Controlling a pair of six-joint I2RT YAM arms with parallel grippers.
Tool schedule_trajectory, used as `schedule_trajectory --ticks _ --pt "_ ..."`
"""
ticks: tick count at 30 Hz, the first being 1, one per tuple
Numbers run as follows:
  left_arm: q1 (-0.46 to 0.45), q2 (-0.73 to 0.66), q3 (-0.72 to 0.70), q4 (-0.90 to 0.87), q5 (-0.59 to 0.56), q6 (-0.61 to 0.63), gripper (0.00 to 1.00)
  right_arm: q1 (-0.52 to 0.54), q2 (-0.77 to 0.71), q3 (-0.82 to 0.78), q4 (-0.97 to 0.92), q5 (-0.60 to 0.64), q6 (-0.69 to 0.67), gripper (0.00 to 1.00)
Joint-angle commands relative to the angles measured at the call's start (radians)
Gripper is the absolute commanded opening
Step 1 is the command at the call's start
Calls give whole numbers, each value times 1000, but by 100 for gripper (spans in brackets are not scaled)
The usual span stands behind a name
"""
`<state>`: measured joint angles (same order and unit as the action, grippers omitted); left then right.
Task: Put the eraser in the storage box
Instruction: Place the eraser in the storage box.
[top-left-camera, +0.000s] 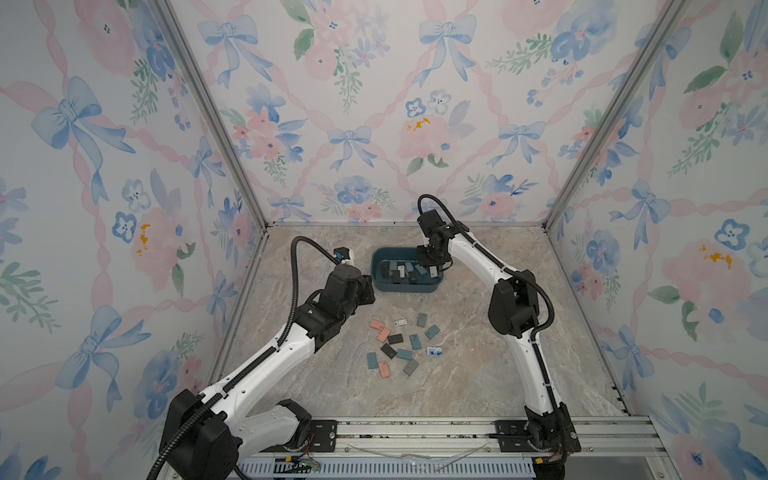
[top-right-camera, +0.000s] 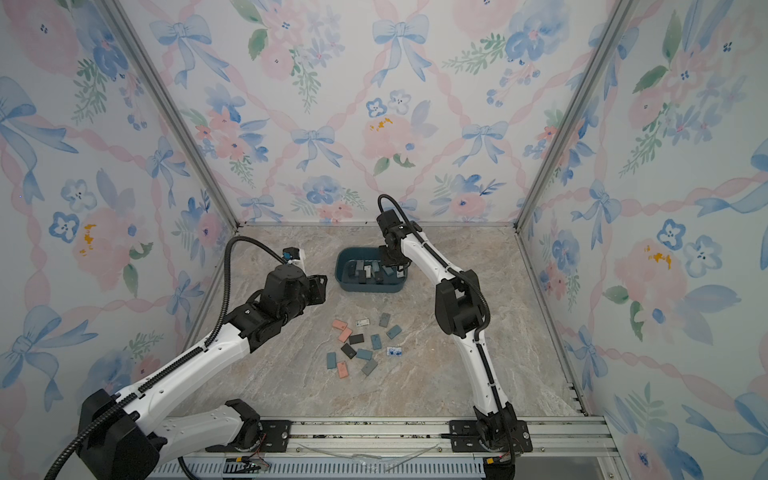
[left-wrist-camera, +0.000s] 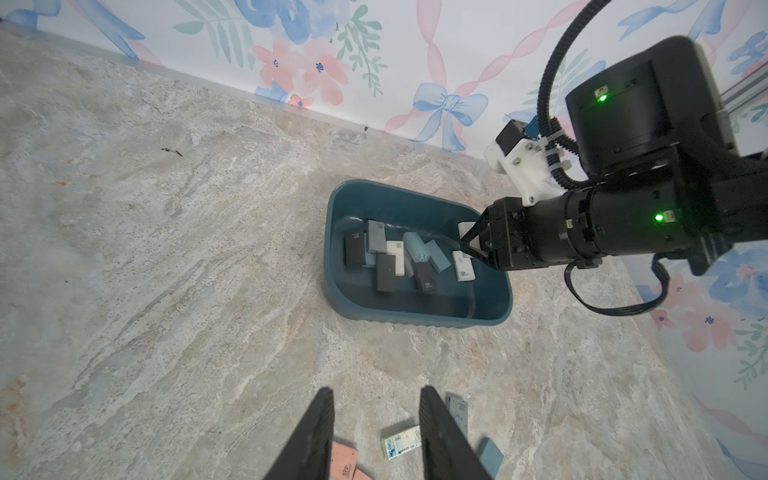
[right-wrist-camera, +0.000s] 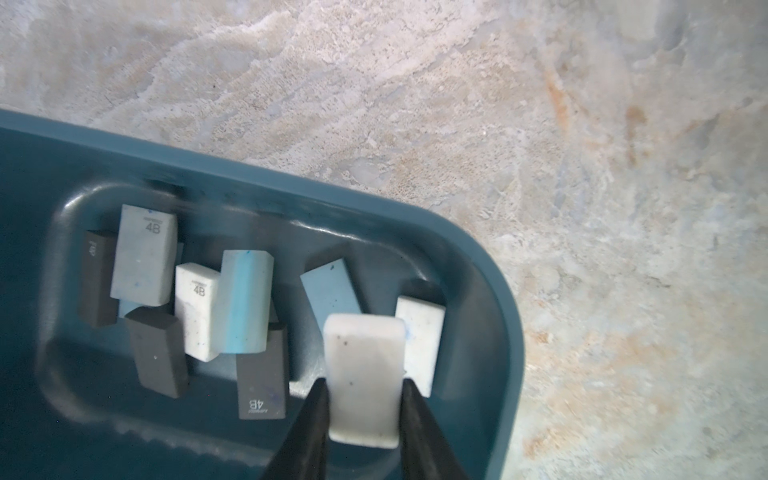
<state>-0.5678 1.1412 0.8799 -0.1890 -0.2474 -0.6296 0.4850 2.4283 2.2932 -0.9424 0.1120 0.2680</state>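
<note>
The storage box (top-left-camera: 376, 266) (right-wrist-camera: 490, 266) is a dark teal tub at the back middle of the table, with several erasers (right-wrist-camera: 145, 257) lying in it. My right gripper (right-wrist-camera: 365, 384) (top-left-camera: 430, 259) hangs over the box's right end, shut on a white eraser (right-wrist-camera: 365, 374) that stands above the box floor. My left gripper (left-wrist-camera: 377, 392) (top-left-camera: 368, 289) is open with nothing between its fingers, held above the table left of the box (left-wrist-camera: 332, 232).
Several loose erasers lie on the marble table in front of the box: pink ones (top-left-camera: 377, 325), dark ones (top-left-camera: 395, 338), blue-grey ones (top-left-camera: 432, 331) and a wrapped one (left-wrist-camera: 401, 442). Patterned walls close three sides. A metal rail (top-left-camera: 415, 432) runs along the front.
</note>
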Motion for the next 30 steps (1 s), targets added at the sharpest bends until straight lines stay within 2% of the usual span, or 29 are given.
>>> schedule_trajectory --ticks 1,22,30 --pt "6 -24 -12 -22 -17 -6 37 -7 37 42 -51 14 -14 30" --pt "5 -43 -21 -35 -27 -12 37 -9 87 84 -74 9 -15 31" --pt "6 -56 -28 -37 -35 -16 37 -9 105 107 -87 8 -13 35"
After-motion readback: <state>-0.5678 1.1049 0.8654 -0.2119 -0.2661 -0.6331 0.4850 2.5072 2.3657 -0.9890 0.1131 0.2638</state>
